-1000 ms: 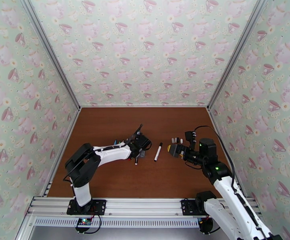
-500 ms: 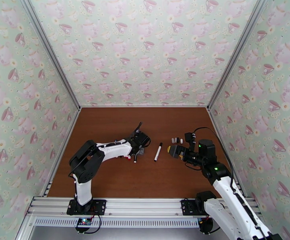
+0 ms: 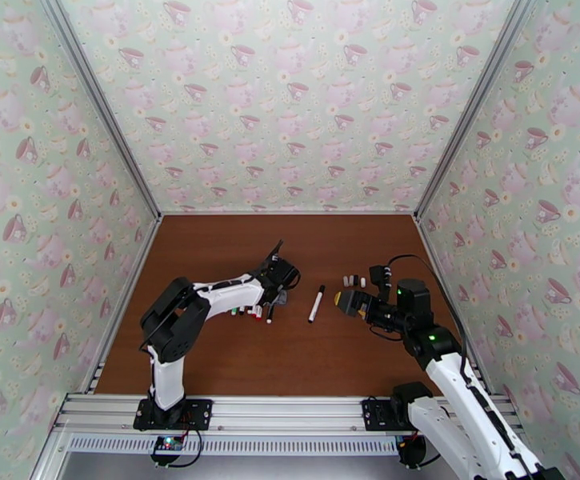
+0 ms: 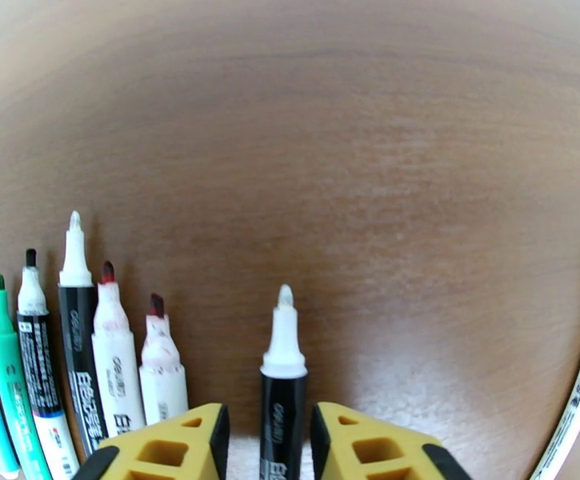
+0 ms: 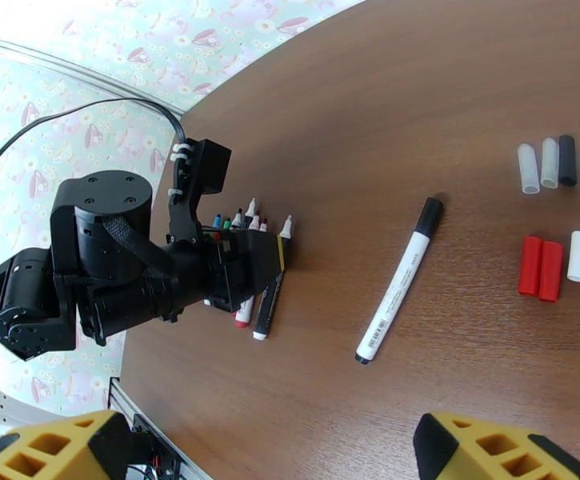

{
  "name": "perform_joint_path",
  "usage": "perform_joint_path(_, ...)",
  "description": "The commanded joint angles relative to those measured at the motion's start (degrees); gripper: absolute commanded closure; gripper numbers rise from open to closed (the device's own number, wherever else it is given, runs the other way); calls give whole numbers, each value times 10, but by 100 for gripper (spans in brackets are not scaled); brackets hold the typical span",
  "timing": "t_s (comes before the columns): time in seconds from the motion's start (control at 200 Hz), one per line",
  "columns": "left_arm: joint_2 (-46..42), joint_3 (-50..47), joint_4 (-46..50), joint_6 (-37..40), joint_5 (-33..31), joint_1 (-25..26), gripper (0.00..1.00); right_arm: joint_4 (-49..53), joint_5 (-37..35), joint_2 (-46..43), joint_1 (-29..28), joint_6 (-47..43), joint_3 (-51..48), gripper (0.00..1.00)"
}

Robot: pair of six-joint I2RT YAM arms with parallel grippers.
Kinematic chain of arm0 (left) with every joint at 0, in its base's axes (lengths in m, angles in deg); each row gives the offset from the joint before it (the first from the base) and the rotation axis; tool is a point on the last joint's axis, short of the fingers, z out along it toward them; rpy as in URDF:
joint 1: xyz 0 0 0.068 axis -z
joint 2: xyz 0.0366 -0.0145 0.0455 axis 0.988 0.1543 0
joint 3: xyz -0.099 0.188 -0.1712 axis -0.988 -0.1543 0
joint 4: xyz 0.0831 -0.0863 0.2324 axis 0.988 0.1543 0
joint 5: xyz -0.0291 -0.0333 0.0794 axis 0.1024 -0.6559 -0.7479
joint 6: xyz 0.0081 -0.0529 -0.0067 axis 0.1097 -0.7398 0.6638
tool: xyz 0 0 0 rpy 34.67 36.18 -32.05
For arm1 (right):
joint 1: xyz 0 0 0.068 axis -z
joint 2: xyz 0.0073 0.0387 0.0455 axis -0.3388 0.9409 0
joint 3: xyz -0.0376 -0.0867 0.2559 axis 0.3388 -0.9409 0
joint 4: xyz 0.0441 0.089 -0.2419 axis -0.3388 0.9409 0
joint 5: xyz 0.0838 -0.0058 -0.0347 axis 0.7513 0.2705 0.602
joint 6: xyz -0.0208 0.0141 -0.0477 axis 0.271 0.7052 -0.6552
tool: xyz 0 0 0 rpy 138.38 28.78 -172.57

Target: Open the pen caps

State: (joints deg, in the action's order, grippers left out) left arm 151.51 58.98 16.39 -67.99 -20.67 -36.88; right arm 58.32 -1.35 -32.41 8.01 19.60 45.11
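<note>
Left wrist view: left gripper (image 4: 266,438) has been eased slightly apart, releasing an uncapped black marker (image 4: 283,378) beside the opened pens (image 4: 114,354). Removed pen caps (image 5: 559,160) are grouped near the wide-spread right gripper (image 5: 274,442); one capped pen (image 5: 398,282) remains.

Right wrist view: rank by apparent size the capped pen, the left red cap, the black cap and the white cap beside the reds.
1. capped pen, by far.
2. left red cap, slightly longer.
3. black cap and white cap beside the reds: look alike, unranked.
</note>
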Motion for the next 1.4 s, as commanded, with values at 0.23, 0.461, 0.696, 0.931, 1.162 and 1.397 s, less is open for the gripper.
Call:
perform_joint_path(0.23, 27, 19, 32, -6, -15, 3, 72, 3, -5, -2, -3, 5, -2, 0)
perform_joint_path(0.461, 9, 18, 48, -4, -38, -2, 73, -3, -5, 2, -3, 7, -4, 0)
perform_joint_path(0.696, -19, 28, 60, 7, -43, -1, 72, -7, -9, 10, -3, 9, -4, 0)
perform_joint_path(0.931, -83, -8, 24, 11, 3, 6, 69, 6, -40, 36, -3, 10, 10, 1)
perform_joint_path(1.162, -204, -129, -107, -4, 134, 24, 64, -17, -66, 119, -8, 5, 42, 7)
perform_joint_path(1.397, -303, -224, -196, -32, 178, 68, 52, -27, -154, 257, -59, 21, 109, 25)
